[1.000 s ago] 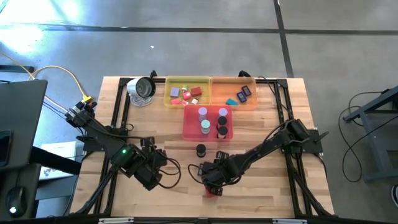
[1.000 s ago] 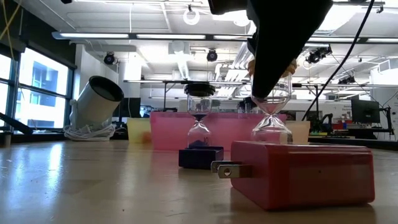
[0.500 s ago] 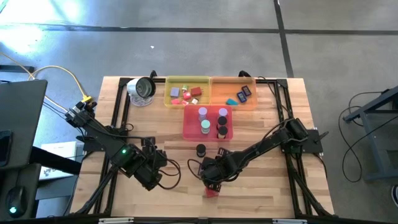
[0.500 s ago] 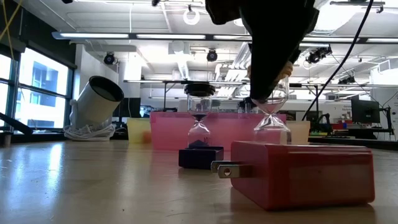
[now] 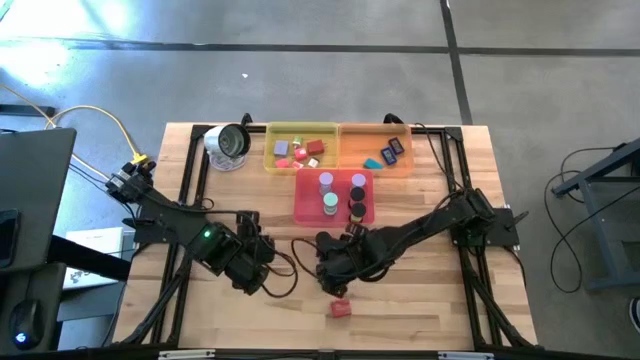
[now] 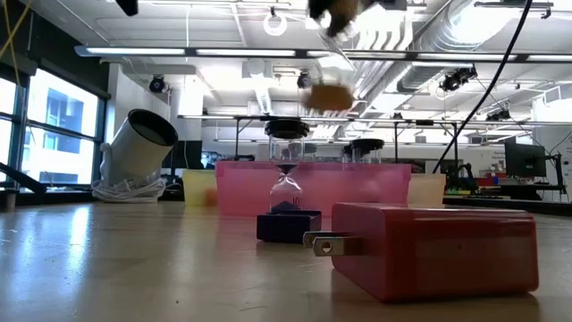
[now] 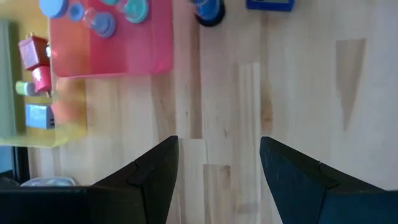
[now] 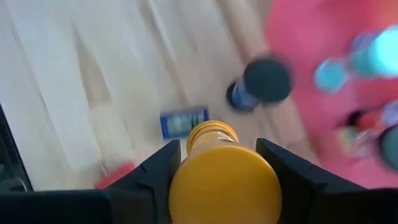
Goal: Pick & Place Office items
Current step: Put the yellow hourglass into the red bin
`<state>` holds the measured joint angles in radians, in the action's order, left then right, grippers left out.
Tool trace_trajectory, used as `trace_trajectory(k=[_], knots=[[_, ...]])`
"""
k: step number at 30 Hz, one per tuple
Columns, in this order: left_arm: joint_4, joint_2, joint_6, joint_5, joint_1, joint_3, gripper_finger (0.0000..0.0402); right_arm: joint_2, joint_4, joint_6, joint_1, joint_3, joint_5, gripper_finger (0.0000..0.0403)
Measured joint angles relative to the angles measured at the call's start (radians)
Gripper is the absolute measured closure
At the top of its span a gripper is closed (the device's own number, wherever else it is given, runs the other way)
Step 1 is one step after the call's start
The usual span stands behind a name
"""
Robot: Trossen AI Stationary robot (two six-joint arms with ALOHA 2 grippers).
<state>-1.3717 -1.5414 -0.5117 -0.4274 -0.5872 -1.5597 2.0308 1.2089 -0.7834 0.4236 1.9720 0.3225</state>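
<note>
**Right end effector lifts a yellow-capped hourglass above the worktop**

The right end effector (image 8: 217, 163) is clenched on a small hourglass (image 8: 219, 177) with yellow caps; in the right wrist view the fingers (image 8: 152, 177) sit against both sides of the near cap. In the low view the hourglass (image 6: 329, 94) hangs blurred in the air, well above the worktop (image 6: 134, 268).

Below and beyond this end effector lie a blue block (image 8: 183, 122), a black-capped hourglass (image 8: 261, 84) standing upright, and a red block (image 8: 117, 174). Farther off is the pink tray (image 8: 323, 37), holding several more capped pieces. In the high view the right end effector (image 5: 335, 262) hovers near the pink tray (image 5: 308, 205), with the red block (image 5: 341, 308) on the worktop just beside it, toward the worktop's near edge.

The left end effector (image 7: 217, 180) waits over bare wood with its fingers (image 7: 155, 171) spread and nothing between them. Ahead of it are the pink tray (image 7: 124, 50), the black-capped hourglass (image 7: 208, 11) and the blue block (image 7: 269, 4); the yellow tray (image 7: 43, 124) lies beyond the pink one.
</note>
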Motion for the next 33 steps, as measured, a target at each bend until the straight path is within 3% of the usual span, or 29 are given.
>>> trace_trajectory(k=[8, 15, 20, 25, 33], knots=[[0.000, 0.000, 0.008, -0.002, 0.039, 0.000, 0.0185, -0.022, 0.080, 0.002, 0.023, 0.208, 0.230, 0.0222], [0.033, 0.008, 0.009, -0.010, 0.039, 0.000, 0.0185, -0.123, 0.125, 0.025, 0.057, 0.226, 0.354, 0.0220], [0.163, 0.040, 0.082, -0.075, 0.039, -0.002, 0.0185, -0.203, 0.129, 0.026, 0.090, 0.226, 0.443, 0.0221], [0.460, 0.108, 0.305, -0.162, 0.037, -0.002, 0.0185, -0.259, 0.120, 0.028, 0.108, 0.226, 0.483, 0.0221], [0.949, 0.176, 0.880, -0.231, 0.013, -0.004, 0.0185, -0.325, -0.007, 0.130, 0.139, 0.226, 0.558, 0.0221]])
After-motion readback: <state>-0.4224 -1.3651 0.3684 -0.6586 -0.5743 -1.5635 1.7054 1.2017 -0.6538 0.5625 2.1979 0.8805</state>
